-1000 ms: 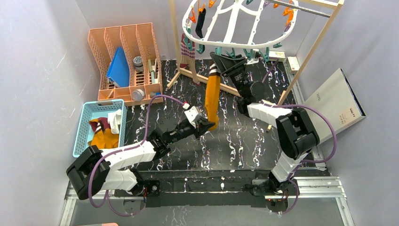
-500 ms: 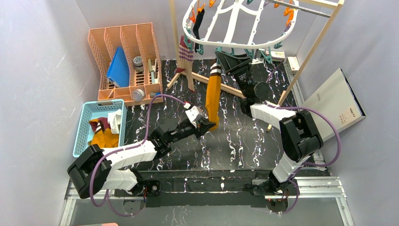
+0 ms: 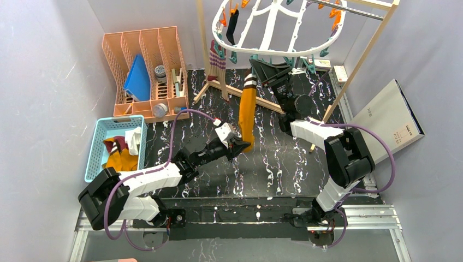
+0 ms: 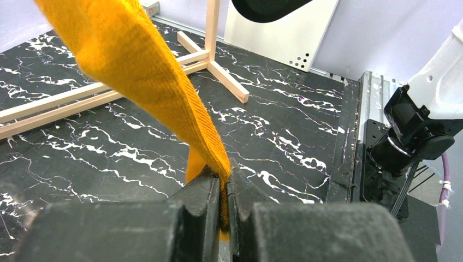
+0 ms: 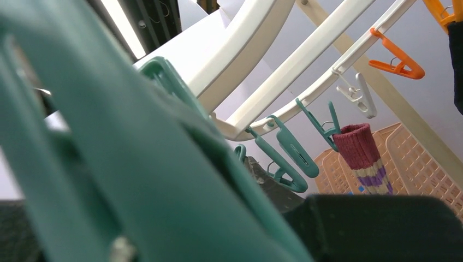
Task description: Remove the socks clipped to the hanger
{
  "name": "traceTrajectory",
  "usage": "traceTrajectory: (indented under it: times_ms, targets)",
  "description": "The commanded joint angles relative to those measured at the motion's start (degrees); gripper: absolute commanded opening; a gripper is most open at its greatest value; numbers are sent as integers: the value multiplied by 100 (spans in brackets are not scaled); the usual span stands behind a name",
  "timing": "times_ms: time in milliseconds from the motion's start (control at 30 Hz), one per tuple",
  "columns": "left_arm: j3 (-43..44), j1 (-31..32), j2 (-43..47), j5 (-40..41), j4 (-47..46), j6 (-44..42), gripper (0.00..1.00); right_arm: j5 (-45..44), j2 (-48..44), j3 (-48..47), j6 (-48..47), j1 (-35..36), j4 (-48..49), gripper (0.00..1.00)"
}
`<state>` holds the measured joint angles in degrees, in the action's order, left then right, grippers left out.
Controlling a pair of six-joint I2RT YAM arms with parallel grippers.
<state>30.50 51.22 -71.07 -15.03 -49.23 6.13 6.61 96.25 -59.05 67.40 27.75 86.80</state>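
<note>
A mustard yellow sock hangs from the near rim of the white hanger. My left gripper is shut on its toe, low over the table. In the left wrist view the sock runs up and to the left from the closed left gripper. My right gripper is up at the rim, beside the sock's cuff. In the right wrist view a teal clip fills the frame right at the fingers, so their grip is hidden. A maroon striped sock and a black sock hang clipped further left.
A teal basket at the left holds removed socks. An orange organiser stands behind it. The wooden frame carries the hanger, and its feet lie on the black marbled table. A white box leans at the right.
My right gripper stayed at the hanger's rim. The hanger and the maroon sock swung a little. My left gripper kept its hold on the yellow sock.
</note>
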Motion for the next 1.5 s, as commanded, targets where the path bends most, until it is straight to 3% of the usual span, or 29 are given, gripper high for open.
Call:
traceTrajectory:
  times_ms: [0, 200, 267, 400, 500, 567, 700, 800, 867, 1000, 1233, 1300, 1467]
  targets:
    - [96, 63, -21, -91, 58, 87, 0, -11, -59, -167, 92, -36, 1730, 38]
    - [84, 64, -15, 0, 9, 151, 0, 46, -19, -188, 196, -50, 1751, 23]
    - [15, 68, 55, 199, -79, 226, 0, 49, -34, -171, 212, -58, 1752, 22]
    - [-285, 22, 579, 1332, -46, 148, 0, 72, -100, -105, 234, -81, 1737, 22]
    - [-416, -219, 1552, 2397, 420, -237, 0, 106, -185, -24, 252, -123, 1709, 22]
    - [-441, -506, 2263, 2993, 763, -514, 0, 133, -255, 40, 258, -149, 1683, 22]
    - [173, -1534, 3186, 3478, 2302, -1392, 0, 163, -341, 141, 264, -179, 1669, 22]
    - [1007, -2156, 3067, 4081, 3310, -2051, 0, 191, -336, 149, 296, -189, 1671, 22]
    - [1363, -2569, 2888, 4645, 3431, -2140, 0, 191, -315, 148, 336, -191, 1699, 22]
    - [1190, -3732, 2878, 5014, 2754, -1452, 0, 199, -294, 178, 439, -188, 1750, 22]
    - [862, -6347, 2179, 4772, 2659, 390, 0, 333, -525, 358, 433, -241, 1673, 22]
    - [534, -6475, 1965, 5426, 2193, 526, 0, 366, -597, 422, 433, -269, 1637, 22]
    - [-9, -6683, 1293, 5903, 1920, 1030, 0, 395, -701, 664, 486, -332, 1700, 22]
